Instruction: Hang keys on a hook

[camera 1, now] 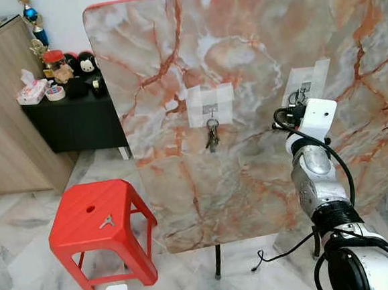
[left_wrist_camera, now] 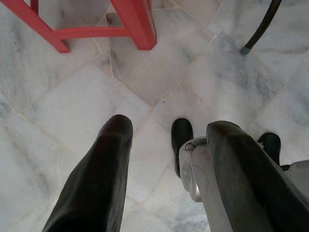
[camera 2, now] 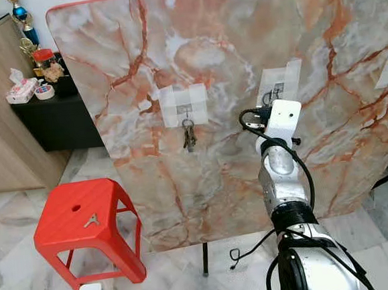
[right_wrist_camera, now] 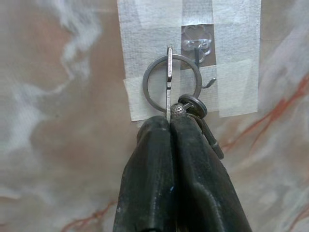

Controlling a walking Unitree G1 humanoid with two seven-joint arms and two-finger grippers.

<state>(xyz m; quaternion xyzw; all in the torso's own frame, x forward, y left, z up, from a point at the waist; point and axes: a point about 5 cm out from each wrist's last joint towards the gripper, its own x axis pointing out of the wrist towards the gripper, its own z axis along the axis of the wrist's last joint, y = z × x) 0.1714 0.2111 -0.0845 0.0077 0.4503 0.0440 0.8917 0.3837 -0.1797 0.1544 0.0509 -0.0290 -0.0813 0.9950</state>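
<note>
Right hand (right_wrist_camera: 170,126): raised to the marble board (camera 1: 254,59), fingers pressed together on the keys (right_wrist_camera: 186,107), gripping at the ring's lower edge.
Keys: key ring (right_wrist_camera: 172,82) held up just beside the taped hook (right_wrist_camera: 199,54), overlapping its stem in the right wrist view; whether the ring is over the prong I cannot tell.
Left hand (left_wrist_camera: 169,159): hangs idle over the floor, fingers apart.
Risk, miss: if the ring sits in front of the prong rather than over it, letting go probably drops the keys to the floor.
Risk, tape: a hard push or sideways pull could peel the tape and loosen the hook.
Risk, snag: the ring may catch on the fingertips as they part.
Hidden: the hook's tip is small and glare-blurred; from the head views the wrist covers the keys.
Elsewhere: a second bunch (camera 1: 211,134) already hangs on another hook; a red stool (camera 1: 96,223) stands below.
</note>
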